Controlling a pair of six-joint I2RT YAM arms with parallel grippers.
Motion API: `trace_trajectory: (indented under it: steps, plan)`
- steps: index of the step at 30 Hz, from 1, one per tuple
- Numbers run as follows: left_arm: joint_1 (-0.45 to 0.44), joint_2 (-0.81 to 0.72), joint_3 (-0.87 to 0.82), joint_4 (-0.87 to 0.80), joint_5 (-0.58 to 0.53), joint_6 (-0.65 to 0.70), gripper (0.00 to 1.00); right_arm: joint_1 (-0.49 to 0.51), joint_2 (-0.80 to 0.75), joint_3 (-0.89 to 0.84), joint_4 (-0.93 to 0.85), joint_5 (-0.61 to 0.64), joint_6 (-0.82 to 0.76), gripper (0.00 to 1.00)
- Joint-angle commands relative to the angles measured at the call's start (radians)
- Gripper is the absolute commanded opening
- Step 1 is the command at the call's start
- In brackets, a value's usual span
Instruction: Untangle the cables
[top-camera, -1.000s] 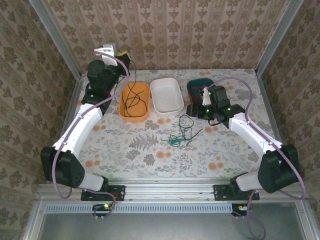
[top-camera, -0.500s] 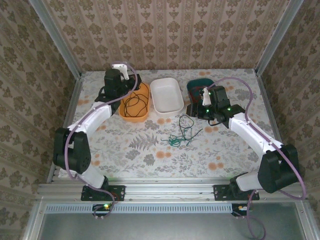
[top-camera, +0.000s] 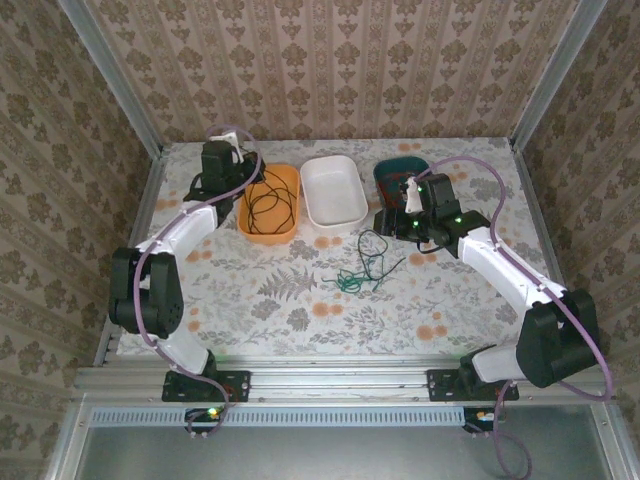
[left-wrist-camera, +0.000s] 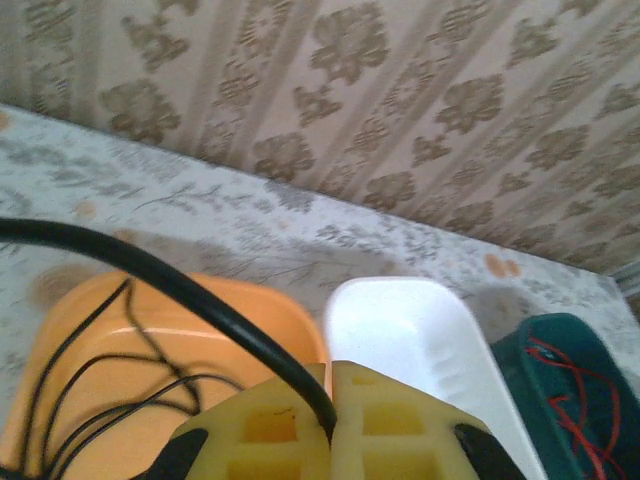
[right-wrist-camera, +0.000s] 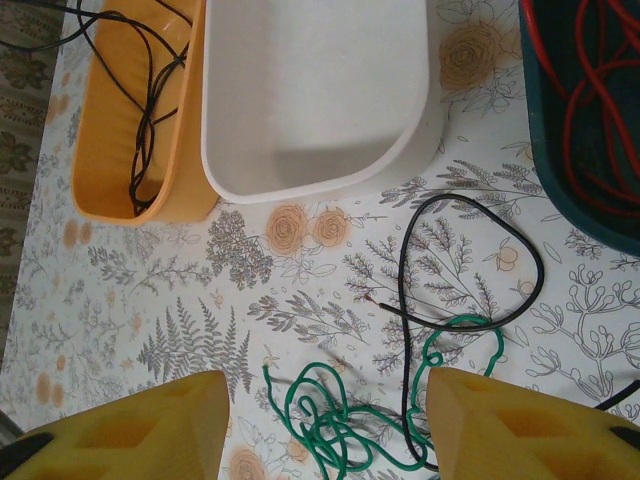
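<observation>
— Where is the left gripper (left-wrist-camera: 331, 400)?
— At the far left of the counter (top-camera: 230, 285), over the orange tray (left-wrist-camera: 262, 305). Its yellow fingers are pressed together on a black cable (left-wrist-camera: 200, 296), which leaves the pinch and runs off leftward. Thin black loops lie inside that tray; I can't tell whether they are the same strand.
— And the right gripper (right-wrist-camera: 325, 400)?
— Its jaws stand moderately apart with nothing between them. It hangs over the middle of the counter, well above the surface and behind the green cable (right-wrist-camera: 330, 425).
— How does the green one lie?
— Bunched in a small curly heap on the floral surface. A second black cable (right-wrist-camera: 470, 205) makes one wide loop beside it and runs down through the heap's right side.
— The trays?
— Three in a row at the far side: orange, then the white tray (right-wrist-camera: 310, 90), bare inside, then the teal tray (right-wrist-camera: 556, 150) with the red cable (right-wrist-camera: 570, 130) coiled in it. White touches orange; teal sits just apart
</observation>
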Motion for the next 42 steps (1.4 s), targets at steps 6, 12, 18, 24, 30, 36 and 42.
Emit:
trace_trajectory:
  steps: [6, 12, 18, 24, 30, 36, 42]
  plan:
    - [-0.019, 0.139, 0.052, -0.141, 0.045, -0.016, 0.0, -0.005, -0.014, 0.001, -0.013, 0.013, -0.018, 0.56]
    - [-0.049, 0.214, 0.078, -0.184, 0.039, -0.034, 0.0, -0.005, -0.019, 0.001, -0.021, 0.017, -0.023, 0.56]
    - [-0.072, 0.262, 0.11, -0.236, 0.011, -0.044, 0.0, -0.005, -0.022, -0.002, -0.016, 0.018, -0.022, 0.56]
    - [-0.081, 0.224, 0.125, -0.266, -0.015, -0.049, 0.31, -0.006, -0.035, -0.014, -0.008, 0.027, -0.02, 0.56]
    - [-0.111, 0.107, 0.133, -0.241, -0.048, -0.004, 0.57, -0.007, -0.042, -0.023, 0.006, 0.03, -0.009, 0.56]
    - [-0.181, -0.032, 0.128, -0.219, -0.13, 0.126, 0.83, -0.006, -0.042, -0.026, 0.009, 0.041, -0.001, 0.57]
    - [-0.305, -0.069, 0.123, -0.282, -0.07, 0.329, 0.89, -0.007, -0.022, -0.025, -0.023, 0.049, -0.01, 0.57]
